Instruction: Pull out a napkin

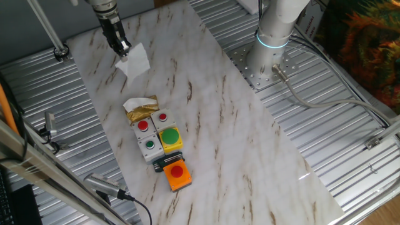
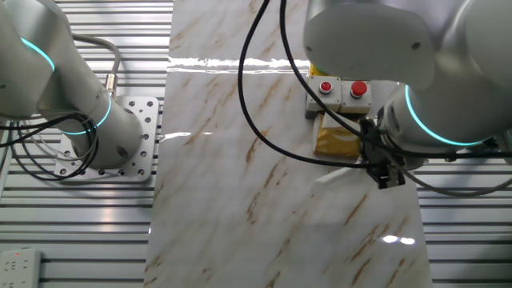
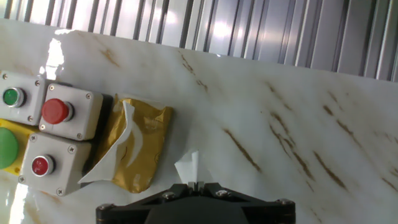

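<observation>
Hanging from the pincer, clamped on its top edge, the napkin looks light, limp and tearable; hold near an edge.

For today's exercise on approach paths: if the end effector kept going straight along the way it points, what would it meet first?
The end effector points down at the marble tabletop, pinching the napkin. Going straight on, it would probably press that napkin against the bare marble; depth is unclear.

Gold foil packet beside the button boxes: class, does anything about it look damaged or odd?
Yes. The gold foil packet looks torn open, a white flap sticking out of its crumpled top. The hand holds a napkin well clear of it.
</observation>
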{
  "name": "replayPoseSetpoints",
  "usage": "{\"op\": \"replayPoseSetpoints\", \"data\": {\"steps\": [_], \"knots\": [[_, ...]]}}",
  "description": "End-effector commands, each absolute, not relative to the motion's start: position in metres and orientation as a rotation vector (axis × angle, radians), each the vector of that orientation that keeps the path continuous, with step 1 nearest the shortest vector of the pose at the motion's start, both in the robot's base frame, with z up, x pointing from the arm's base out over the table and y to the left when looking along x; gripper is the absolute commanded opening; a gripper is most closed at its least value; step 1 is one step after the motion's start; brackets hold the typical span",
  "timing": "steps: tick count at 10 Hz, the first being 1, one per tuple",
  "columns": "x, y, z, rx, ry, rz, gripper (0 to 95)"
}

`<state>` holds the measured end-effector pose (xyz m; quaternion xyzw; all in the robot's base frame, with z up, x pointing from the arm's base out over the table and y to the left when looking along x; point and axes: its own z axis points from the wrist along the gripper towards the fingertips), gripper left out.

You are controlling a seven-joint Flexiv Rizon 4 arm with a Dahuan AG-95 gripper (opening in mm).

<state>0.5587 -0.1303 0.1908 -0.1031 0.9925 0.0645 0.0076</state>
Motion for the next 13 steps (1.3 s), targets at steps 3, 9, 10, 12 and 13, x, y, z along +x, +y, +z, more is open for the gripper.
{"op": "replayPoseSetpoints", "data": {"steps": [3, 9, 10, 12, 13], "knots": [[0.5583, -0.1296, 0.1907, -0.291, 3.103, 0.198, 0.0], [0.5590, -0.1285, 0.1898, -0.309, 3.096, 0.222, 76.0], [0.5594, -0.1278, 0.1892, -0.311, 3.095, 0.224, 95.0], [0.5603, -0.1261, 0.1876, -0.295, 3.095, 0.233, 95.0], [0.5610, -0.1247, 0.1862, -0.277, 3.095, 0.245, 95.0]]}}
